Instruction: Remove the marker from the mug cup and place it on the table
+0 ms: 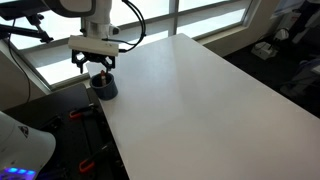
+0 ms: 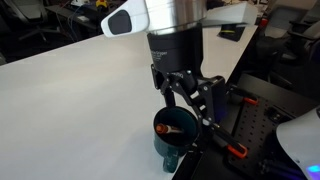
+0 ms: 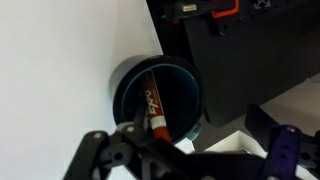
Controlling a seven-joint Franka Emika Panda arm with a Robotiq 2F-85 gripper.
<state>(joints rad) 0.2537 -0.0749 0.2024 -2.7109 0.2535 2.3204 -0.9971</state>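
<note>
Marker (image 3: 152, 100) lies slanted inside the mug cup (image 3: 120, 90), leaning on the inner wall, with little if any of it standing above the rim. The mug cup stands on the worktop (image 2: 70, 100) close to its edge, dark equipment just beyond. The gripper (image 2: 188, 112) hangs directly above the mug cup, jaws spread apart and holding nothing.

Assessed risks:
- The marker sits low, so the fingers must enter the mug cup. A finger striking the rim could tip the mug cup or push it off the near edge.
- The slanted marker may roll away from closing pads, giving a glancing pinch and a drop.
- A jammed marker could drag the mug cup upward.
</note>
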